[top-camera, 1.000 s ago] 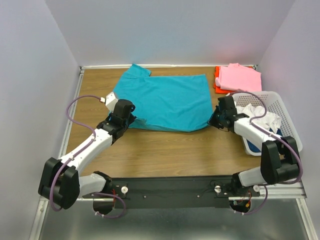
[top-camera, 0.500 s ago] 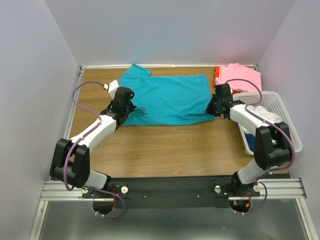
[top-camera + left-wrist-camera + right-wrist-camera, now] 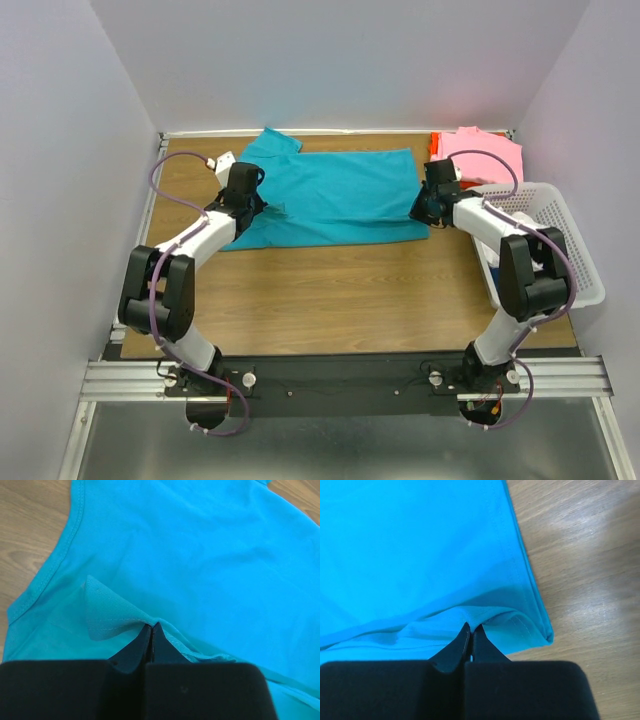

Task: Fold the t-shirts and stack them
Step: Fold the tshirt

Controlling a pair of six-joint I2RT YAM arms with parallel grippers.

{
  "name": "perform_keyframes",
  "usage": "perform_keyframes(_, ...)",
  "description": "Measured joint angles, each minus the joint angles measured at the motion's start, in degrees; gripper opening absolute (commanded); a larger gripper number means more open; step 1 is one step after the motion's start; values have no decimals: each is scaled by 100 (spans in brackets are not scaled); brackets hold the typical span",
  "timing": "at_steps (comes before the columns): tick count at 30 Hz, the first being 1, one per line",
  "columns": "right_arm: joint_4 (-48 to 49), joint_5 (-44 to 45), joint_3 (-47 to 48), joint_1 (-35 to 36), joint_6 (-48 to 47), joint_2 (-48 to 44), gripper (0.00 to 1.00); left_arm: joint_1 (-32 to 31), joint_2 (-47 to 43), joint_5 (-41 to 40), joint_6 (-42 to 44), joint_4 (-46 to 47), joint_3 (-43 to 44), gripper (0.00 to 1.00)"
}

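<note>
Pinching teal t-shirt (image 3: 340, 190) edges, jaws pressed together: L gripper (image 3: 151, 626) left, R gripper (image 3: 471, 626) right.

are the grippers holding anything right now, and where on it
Both hold the teal t-shirt: the left gripper pinches a raised fold near its left edge, the right gripper pinches the near edge by its right corner.
</note>
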Motion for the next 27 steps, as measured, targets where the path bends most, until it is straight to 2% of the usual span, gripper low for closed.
perform_keyframes(5,-22,125,120,-11,0,186,9,70,330,48,68,2,177,1)
perform_keyframes(7,-24,186,205,-11,0,295,13,76,468,76,103,0,260,21)
perform_keyframes(8,-26,225,245,-11,-2,350,15,92,542,96,136,7,306,38)
perform_keyframes(10,-42,330,328,-13,-9,446,26,109,691,114,116,9,422,61)
perform_keyframes(11,-59,417,407,-20,-11,505,46,136,782,116,181,9,498,82)
perform_keyframes(12,-66,463,450,-28,-44,531,60,149,826,116,140,11,546,97)
perform_keyframes(13,-74,507,498,-37,-59,549,89,173,861,114,179,0,584,98)
perform_keyframes(14,-85,564,555,-48,-101,555,100,208,911,118,166,-57,691,98)
perform_keyframes(18,-87,691,656,-72,-188,457,100,286,896,122,173,-37,949,98)
perform_keyframes(21,-90,619,597,-74,-243,271,100,308,673,192,168,35,835,98)
perform_keyframes(27,-11,-249,208,-59,-503,-232,100,313,289,704,168,264,293,98)
